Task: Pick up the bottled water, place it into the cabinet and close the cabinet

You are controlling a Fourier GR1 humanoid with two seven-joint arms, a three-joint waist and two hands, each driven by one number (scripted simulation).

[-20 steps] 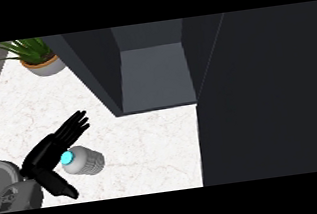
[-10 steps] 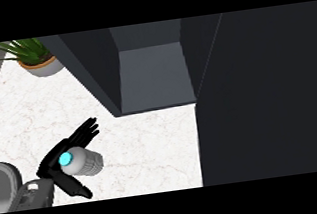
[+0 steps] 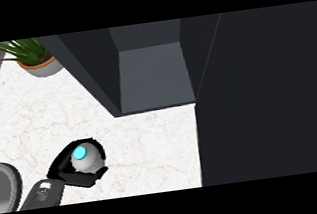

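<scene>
Head view. The left hand (image 3: 72, 172) is now curled round the bottled water (image 3: 87, 160), fingers wrapping one side and the thumb the other. One second ago the same hand was spread open with straight fingers beside the bottle; half a second ago the fingers were still straight, with the hand closer to it. The hand has therefore closed on the bottle in this interval. The bottle stands upright at the lower left of the marble counter (image 3: 150, 135), seen from above, with its blue cap (image 3: 81, 152) showing between the fingers. Whether the bottle has left the counter cannot be determined from this angle.

Judgement: the grasp step appears complete or nearly so. The lift, the transfer into the cabinet and the closing of the door remain.

The right hand does not appear in this view.

Containers. The cabinet (image 3: 153, 74) stands open at the upper centre, well apart from the bottle. Its grey interior shows a floor and back wall, and no object is visible inside. The dark panel (image 3: 272, 94) filling the right of the view is probably the open cabinet door, though this cannot be confirmed. A potted plant (image 3: 32, 57) stands at the upper left corner of the counter, clear of the likely path from bottle to cabinet.
</scene>
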